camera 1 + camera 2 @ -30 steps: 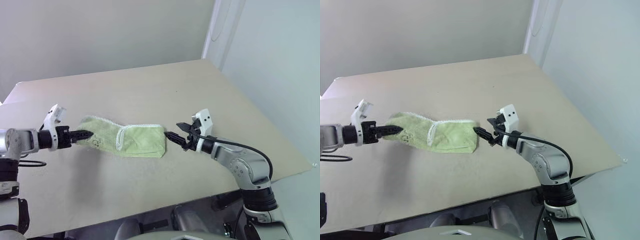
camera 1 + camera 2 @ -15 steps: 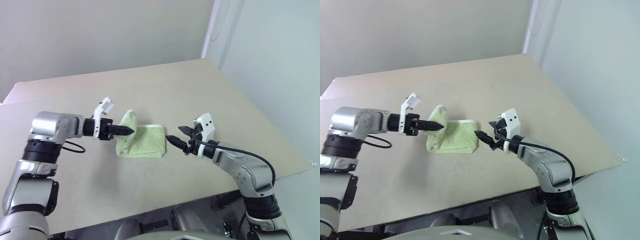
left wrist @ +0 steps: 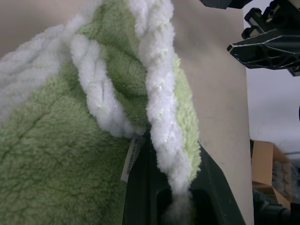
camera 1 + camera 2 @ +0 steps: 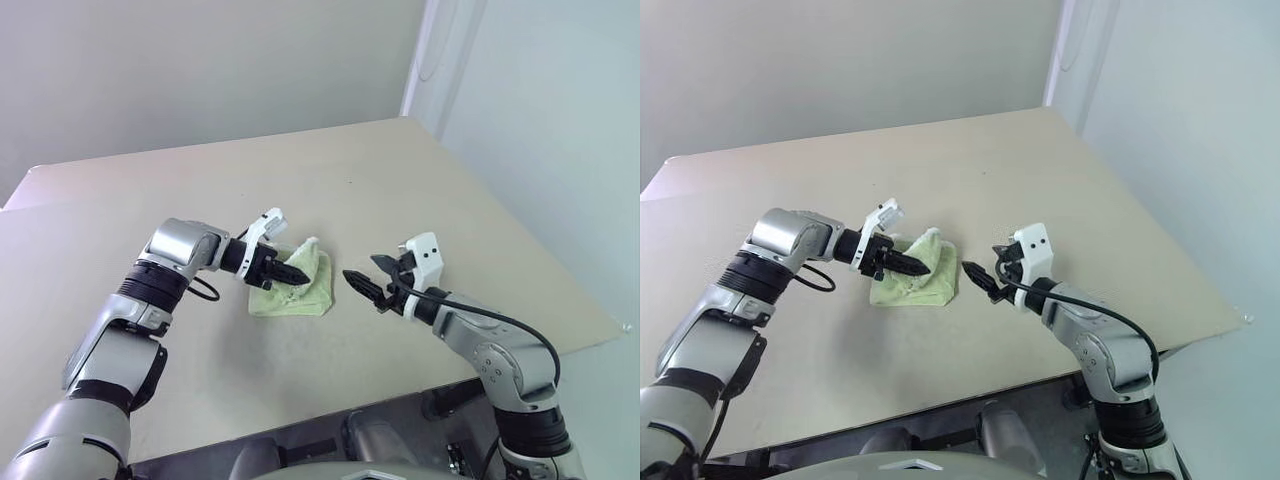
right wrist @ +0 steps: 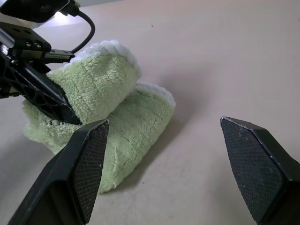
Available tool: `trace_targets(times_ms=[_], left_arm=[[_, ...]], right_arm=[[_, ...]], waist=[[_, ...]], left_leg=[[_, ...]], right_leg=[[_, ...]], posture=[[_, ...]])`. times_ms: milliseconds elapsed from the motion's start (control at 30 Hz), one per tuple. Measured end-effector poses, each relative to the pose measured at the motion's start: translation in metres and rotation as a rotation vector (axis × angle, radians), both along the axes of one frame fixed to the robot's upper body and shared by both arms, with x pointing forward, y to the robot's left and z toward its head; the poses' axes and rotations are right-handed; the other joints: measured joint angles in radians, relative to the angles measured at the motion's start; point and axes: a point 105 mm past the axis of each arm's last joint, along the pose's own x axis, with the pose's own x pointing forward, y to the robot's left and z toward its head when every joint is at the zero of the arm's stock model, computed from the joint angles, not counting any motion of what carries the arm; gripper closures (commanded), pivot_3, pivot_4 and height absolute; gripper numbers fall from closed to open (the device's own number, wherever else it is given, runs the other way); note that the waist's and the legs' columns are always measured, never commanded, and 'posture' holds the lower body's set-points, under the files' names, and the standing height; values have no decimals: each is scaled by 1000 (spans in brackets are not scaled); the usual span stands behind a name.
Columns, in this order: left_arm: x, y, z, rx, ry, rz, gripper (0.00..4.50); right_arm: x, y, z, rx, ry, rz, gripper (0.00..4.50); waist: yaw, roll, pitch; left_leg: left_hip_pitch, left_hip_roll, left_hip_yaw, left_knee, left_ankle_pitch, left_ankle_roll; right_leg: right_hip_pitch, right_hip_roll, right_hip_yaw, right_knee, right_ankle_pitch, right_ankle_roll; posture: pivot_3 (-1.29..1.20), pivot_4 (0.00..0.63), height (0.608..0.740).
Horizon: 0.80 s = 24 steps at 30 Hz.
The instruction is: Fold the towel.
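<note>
Left end effector (image 4: 296,275) clamped on the white edging of the towel (image 4: 300,288), right end effector (image 4: 362,283) wide open and empty just beside it on the counter (image 4: 400,180); soft, light terry, likely floppy, best gripped at the hem.

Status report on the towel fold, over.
Left gripper shut on the towel's white edge, over the pile. Right gripper open, just off the towel. Towel bunched double on the table. Nothing in the way.

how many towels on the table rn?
1. The towel lies folded near the table's middle, one edge pinched in the left pincer; the open right pincer hovers just beside it. Nothing suggests another hidden.
</note>
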Motion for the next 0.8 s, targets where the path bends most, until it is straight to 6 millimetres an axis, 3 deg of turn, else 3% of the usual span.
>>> trace_targets(times_ms=[67,167,500,667,800], left_arm=[[0,-6,-4,-18,-5,3,4473],[0,-12,-2,-45,-11,-2,3764],[-7,-6,2,-75,-22,-29,208],[-2,3,16,-96,-76,-5,49],[1,11,43,-141,-195,-6,49]], right_arm=[[0,-2,-2,-5,6,-9,513],[0,-2,-2,-10,7,-14,513],[1,-3,0,-20,-1,-15,513],[3,-4,2,-24,-9,-12,513],[6,-3,4,-18,-15,-3,513]], waist=[[3,0,0],[12,0,0],[20,0,0],[20,0,0],[20,0,0]], left_leg=[[0,0,0,0,0,0],[0,0,0,1,0,0],[0,0,0,1,0,0],[0,0,0,1,0,0],[0,0,0,1,0,0]], right_leg=[[0,0,0,0,0,0],[0,0,0,0,0,0],[0,0,0,0,0,0],[0,0,0,0,0,0],[0,0,0,0,0,0]], posture=[[0,0,740],[0,0,740],[0,0,740],[0,0,740],[0,0,740]])
